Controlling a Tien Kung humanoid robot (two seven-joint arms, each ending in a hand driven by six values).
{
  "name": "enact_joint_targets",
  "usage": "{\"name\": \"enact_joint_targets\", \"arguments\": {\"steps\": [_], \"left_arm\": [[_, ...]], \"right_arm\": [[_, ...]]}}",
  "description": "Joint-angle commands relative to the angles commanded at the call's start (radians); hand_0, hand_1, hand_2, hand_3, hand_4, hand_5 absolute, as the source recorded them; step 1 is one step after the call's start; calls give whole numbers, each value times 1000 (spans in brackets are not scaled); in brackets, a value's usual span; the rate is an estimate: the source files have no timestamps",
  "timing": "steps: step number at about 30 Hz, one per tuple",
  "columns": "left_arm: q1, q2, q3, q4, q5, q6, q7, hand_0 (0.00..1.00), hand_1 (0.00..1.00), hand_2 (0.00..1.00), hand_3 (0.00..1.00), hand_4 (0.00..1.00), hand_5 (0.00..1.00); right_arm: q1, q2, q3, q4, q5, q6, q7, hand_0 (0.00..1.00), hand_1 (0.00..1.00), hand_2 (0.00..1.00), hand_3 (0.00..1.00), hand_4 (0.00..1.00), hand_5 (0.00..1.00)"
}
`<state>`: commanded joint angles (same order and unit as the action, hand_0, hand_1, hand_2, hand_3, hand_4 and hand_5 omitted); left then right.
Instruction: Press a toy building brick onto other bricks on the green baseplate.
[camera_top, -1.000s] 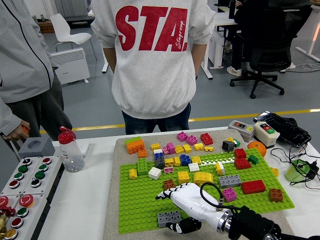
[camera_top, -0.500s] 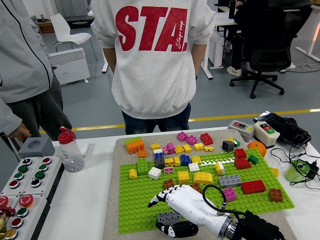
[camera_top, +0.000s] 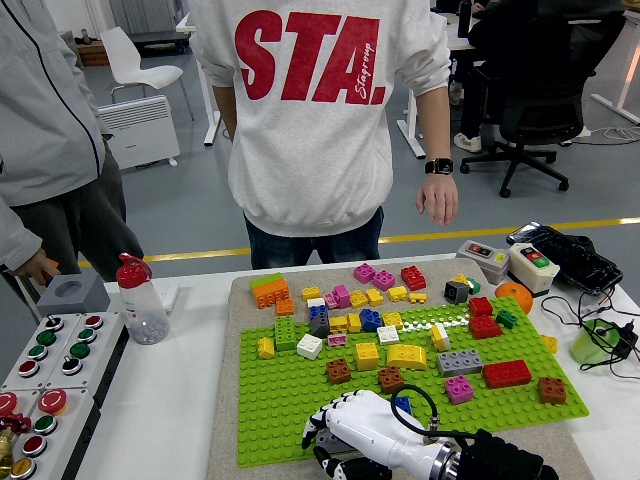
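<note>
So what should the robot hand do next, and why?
Probably close its fingers on the grey brick and lift it. The right hand is curled over that brick at the baseplate's near edge, hiding most of it, and no brick has been stacked yet. The brown bricks just beyond look like a handy spot to press it on.

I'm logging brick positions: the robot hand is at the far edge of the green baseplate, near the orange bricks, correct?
Not quite. In the head view the robot hand is at the near edge of the green baseplate, at the picture's bottom. The orange bricks lie at the far side, off the plate.
</note>
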<state>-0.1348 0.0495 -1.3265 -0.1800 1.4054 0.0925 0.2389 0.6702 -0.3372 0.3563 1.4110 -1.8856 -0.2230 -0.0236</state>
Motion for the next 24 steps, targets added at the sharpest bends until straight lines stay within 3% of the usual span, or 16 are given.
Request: {"name": "enact_joint_targets", "arguments": {"steps": [24], "left_arm": [[-2,1,4,0,-4,-1,0,659,683,680,579,293,998]], "right_arm": [[-4,4,-20,-34,13,22,-10,648,652,612,571,379,265]]}}
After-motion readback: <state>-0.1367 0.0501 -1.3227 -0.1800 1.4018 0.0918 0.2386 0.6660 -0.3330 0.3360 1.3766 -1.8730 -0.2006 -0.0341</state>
